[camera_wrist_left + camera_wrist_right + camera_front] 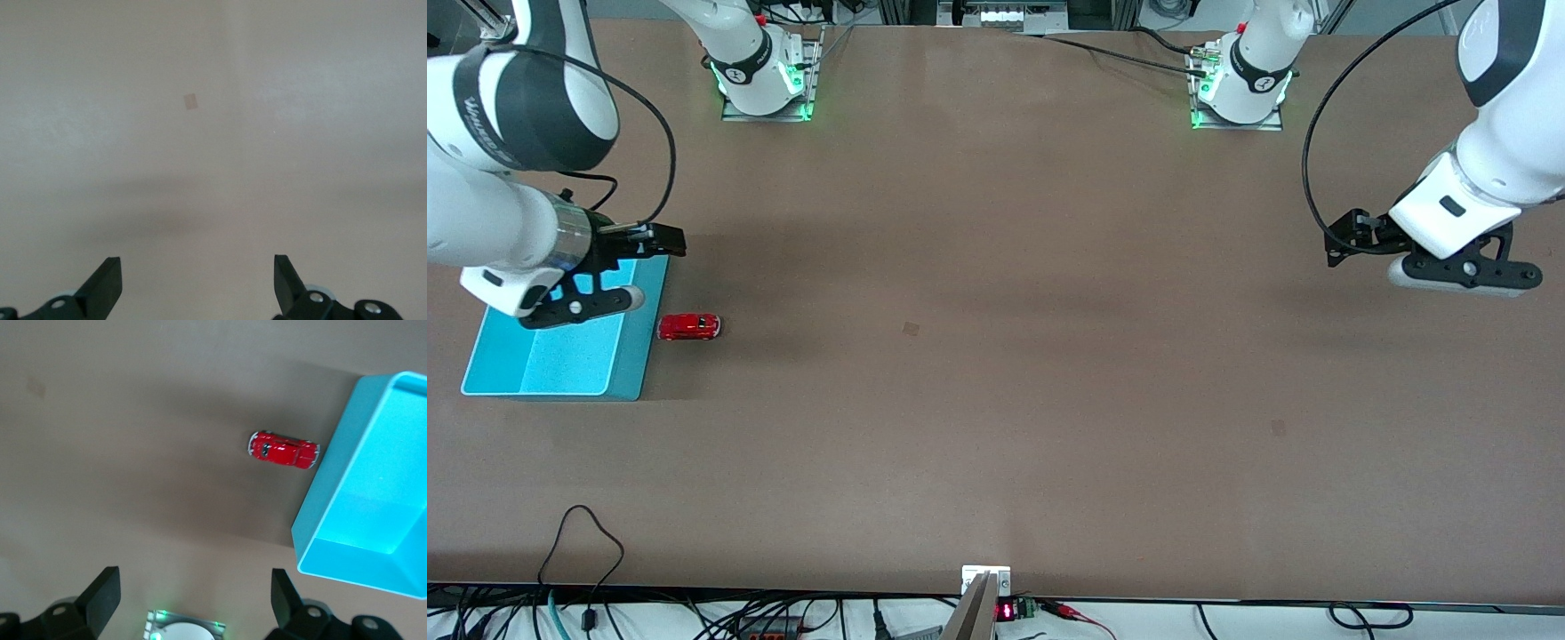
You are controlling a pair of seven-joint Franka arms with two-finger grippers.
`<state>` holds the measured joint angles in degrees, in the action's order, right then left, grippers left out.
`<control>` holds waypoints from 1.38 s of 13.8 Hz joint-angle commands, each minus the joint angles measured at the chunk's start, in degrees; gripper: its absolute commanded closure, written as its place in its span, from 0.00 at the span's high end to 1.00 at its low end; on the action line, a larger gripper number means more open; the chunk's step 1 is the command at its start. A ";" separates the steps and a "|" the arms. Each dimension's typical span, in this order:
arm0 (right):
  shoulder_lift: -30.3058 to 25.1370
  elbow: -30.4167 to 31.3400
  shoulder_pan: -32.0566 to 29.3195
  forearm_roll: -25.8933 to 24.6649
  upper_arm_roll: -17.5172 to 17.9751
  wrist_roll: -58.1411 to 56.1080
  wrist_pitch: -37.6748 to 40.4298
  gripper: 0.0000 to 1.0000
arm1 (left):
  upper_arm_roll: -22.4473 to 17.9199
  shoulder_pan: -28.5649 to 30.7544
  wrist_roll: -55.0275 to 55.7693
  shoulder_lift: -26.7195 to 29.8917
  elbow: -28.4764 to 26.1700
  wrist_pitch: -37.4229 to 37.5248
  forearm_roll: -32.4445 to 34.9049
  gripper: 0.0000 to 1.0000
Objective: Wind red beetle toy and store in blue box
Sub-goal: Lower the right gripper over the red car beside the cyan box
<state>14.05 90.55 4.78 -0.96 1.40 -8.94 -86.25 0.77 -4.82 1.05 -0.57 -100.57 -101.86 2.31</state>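
Note:
The red beetle toy (688, 327) stands on the brown table close beside the blue box (633, 356), on the side toward the left arm's end. My right gripper (583, 307) is open and empty, up over the box's end farther from the front camera. The right wrist view (193, 593) shows the toy (283, 450) and the box (373, 513), which looks empty. My left gripper (1467, 274) is open and empty over bare table at the left arm's end, where that arm is moving. The left wrist view (197, 280) shows only tabletop.
A small tan mark (911, 329) lies near the table's middle and shows in the left wrist view (191, 101). The right arm's base (765, 80) and the left arm's base (1240, 89) stand at the table's edge. Cables (587, 542) lie along the edge nearest the front camera.

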 commanded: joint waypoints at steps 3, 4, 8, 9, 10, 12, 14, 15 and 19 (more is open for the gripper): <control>-3.93 11.99 -5.02 -1.40 4.64 -13.78 -7.41 1.00 | -0.24 2.01 -7.17 4.70 -5.87 0.68 -0.56 1.00; -5.16 15.50 -7.14 -2.45 7.10 -18.96 -10.92 1.00 | -0.24 2.62 -9.11 4.70 -5.78 0.87 -0.56 1.00; -7.98 26.75 -11.63 -5.45 9.24 -38.30 -23.14 1.00 | -0.24 3.68 -8.96 4.17 -4.90 1.66 -0.64 1.00; -8.33 29.83 -12.86 -5.45 9.24 -43.31 -27.17 1.00 | -0.07 3.68 -8.87 4.17 -4.90 1.75 -0.64 1.00; -8.59 32.55 -13.65 -5.54 9.24 -49.54 -31.56 1.00 | 0.02 3.68 -8.87 4.17 -4.64 2.19 -0.64 1.00; -8.68 36.52 -14.80 -5.63 9.24 -58.17 -38.08 1.00 | 0.19 3.68 -8.96 4.26 -3.06 5.25 -0.64 1.00; -8.51 40.12 -15.94 -5.71 9.24 -65.82 -44.49 1.00 | 0.63 3.51 -8.96 4.52 -2.09 5.88 -0.64 1.00; -8.25 41.71 -16.56 -5.72 9.24 -68.56 -47.40 1.00 | 1.16 3.42 -8.78 4.52 -2.00 6.40 -0.64 1.00; -4.91 43.57 -17.09 -9.29 9.24 -74.47 -56.20 1.00 | 0.55 3.86 -9.22 4.61 -1.82 9.57 -0.73 1.00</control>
<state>8.48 133.35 -10.97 -7.27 9.34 -81.00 -139.16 1.57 -1.56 -6.51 3.65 -103.08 -93.74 2.27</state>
